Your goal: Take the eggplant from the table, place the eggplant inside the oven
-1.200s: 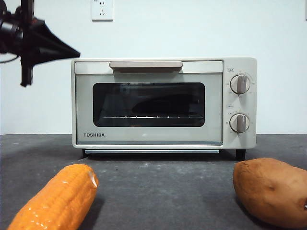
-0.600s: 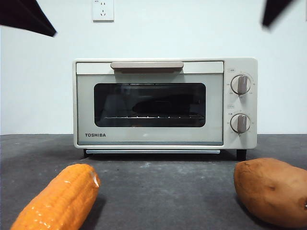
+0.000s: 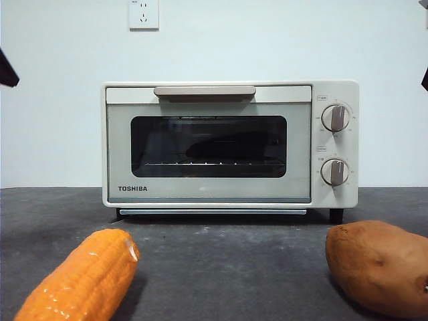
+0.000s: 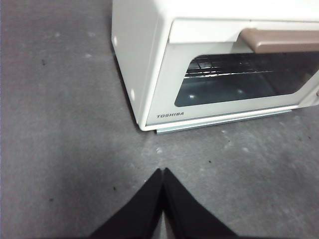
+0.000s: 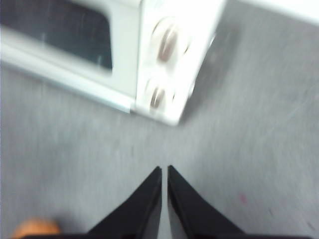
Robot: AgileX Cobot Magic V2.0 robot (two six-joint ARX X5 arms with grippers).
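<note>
The cream oven (image 3: 231, 144) stands on the dark grey table (image 3: 227, 261) with its door closed. Through the glass, a dark elongated shape that looks like the eggplant (image 3: 234, 144) lies on the wire rack. In its wrist view my left gripper (image 4: 163, 171) is shut and empty, above bare table off the oven's (image 4: 209, 64) logo corner. My right gripper (image 5: 164, 168) is shut and empty too, over the table near the knob end of the oven (image 5: 164, 59). The front view shows only black tips at the side edges.
An orange corn cob (image 3: 80, 281) lies at the front left and a brown sweet potato (image 3: 378, 267) at the front right. A blurred orange patch (image 5: 35, 228) shows at the edge of the right wrist view. A wall socket (image 3: 144, 13) sits above the oven.
The big dark arm at the upper left of the front view has drawn back off the picture. The black shape at the upper right has also withdrawn. Only small tips remain at both edges.
</note>
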